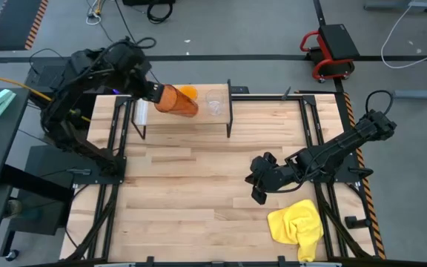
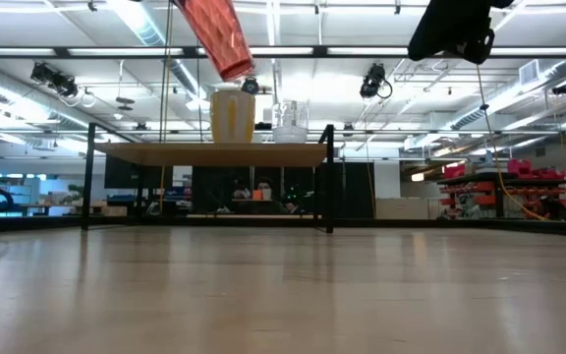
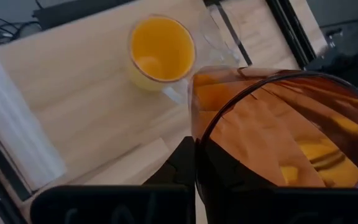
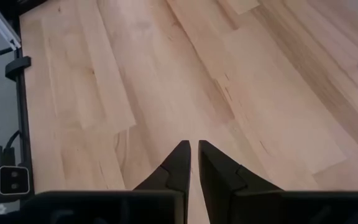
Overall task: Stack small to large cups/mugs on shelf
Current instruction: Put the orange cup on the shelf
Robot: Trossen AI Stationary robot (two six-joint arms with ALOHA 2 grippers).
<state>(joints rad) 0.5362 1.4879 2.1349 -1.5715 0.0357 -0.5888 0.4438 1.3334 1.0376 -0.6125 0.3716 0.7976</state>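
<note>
Right now I have the left gripper pinching the amber tumbler by its rim, holding it tilted in the air over the shelf, clear of the board. To do this step well I judge I should bring the tumbler upright before lowering, then pick a spot beside the orange mug so the order small to large reads along the shelf. I want a slow descent, since the mug stands close and the clear glass cup sits just past it; a swing of the tumbler's base could knock either.

My left arm reaches in from the table's left edge, wrist bent over the shelf. Further right, the right gripper waits above the bare tabletop, fingers pressed nearly together and holding nothing, near the yellow cloth.
</note>
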